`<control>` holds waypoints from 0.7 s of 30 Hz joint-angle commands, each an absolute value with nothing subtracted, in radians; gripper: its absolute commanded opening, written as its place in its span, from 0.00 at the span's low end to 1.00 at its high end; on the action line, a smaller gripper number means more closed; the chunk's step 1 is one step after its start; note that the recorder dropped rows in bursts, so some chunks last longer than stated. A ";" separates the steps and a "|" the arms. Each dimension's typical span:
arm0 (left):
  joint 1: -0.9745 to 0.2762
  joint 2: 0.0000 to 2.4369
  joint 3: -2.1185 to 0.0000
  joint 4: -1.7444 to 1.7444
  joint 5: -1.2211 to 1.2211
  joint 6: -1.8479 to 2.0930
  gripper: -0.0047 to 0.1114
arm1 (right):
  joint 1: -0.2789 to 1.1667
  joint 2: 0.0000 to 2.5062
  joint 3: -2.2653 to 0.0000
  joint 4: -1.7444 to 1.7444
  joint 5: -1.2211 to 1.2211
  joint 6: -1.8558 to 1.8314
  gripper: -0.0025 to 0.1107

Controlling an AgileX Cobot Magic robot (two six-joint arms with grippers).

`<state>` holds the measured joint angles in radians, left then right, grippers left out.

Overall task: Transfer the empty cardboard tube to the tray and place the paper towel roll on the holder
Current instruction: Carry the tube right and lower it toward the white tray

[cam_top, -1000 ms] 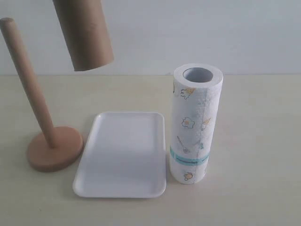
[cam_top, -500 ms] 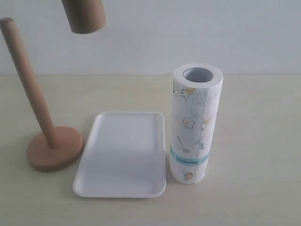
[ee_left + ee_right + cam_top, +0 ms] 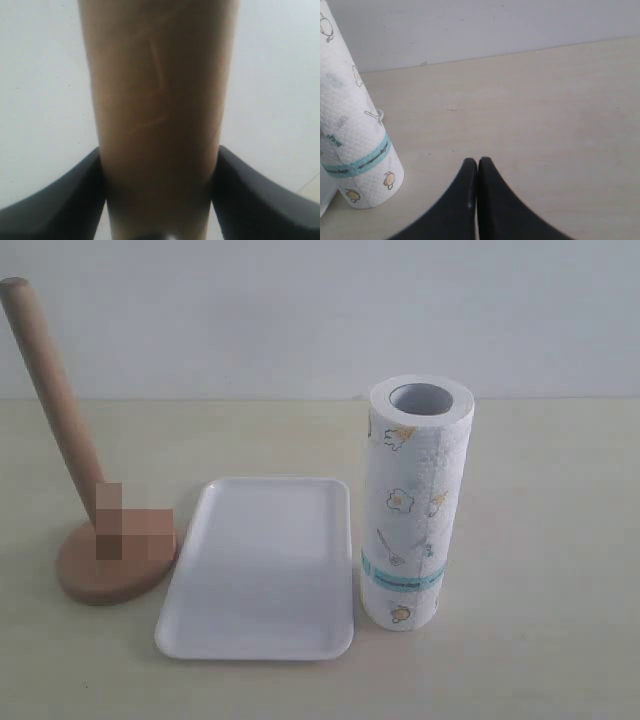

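Note:
The brown cardboard tube (image 3: 160, 100) fills the left wrist view, and my left gripper (image 3: 159, 170) is shut on it, a dark finger pressing each side. Tube and left gripper are out of the exterior view. There the wooden holder (image 3: 70, 460) stands bare at the left, its pole leaning. The white tray (image 3: 265, 570) lies empty beside its base. The paper towel roll (image 3: 415, 500) stands upright at the tray's right edge and also shows as the paper towel roll (image 3: 350, 135) in the right wrist view. My right gripper (image 3: 478, 162) is shut on nothing, low over the table beside the roll.
A pale wall rises behind the beige table (image 3: 540, 540). A blurred patch covers part of the holder's base (image 3: 125, 525).
The cardboard tube has risen out of the top of the exterior view, carried up in my left gripper. Holder, tray and roll have stayed where they were.

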<state>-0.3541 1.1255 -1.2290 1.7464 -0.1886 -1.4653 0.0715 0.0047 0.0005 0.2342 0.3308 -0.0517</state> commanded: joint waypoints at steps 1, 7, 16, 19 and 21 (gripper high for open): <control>-0.361 1.117 -1.229 1.744 -0.178 -1.464 0.08 | 0.069 0.000 0.000 0.232 0.323 -0.059 0.02; -0.361 1.086 -1.185 1.365 -0.103 -1.090 0.08 | 0.069 0.000 0.000 0.232 0.323 -0.059 0.02; -0.499 1.074 -1.175 0.391 0.267 -0.253 0.08 | 0.069 0.000 0.000 0.232 0.323 -0.059 0.02; -0.500 1.102 -1.236 0.225 0.406 -0.158 0.08 | 0.069 0.000 0.000 0.232 0.323 -0.059 0.02; -0.500 1.118 -1.271 0.176 0.469 -0.151 0.08 | 0.069 0.000 0.000 0.232 0.323 -0.059 0.02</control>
<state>-0.4920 1.1001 -1.2310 0.2703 0.3828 -0.1873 0.0715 0.0047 0.0005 0.2342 0.3308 -0.0517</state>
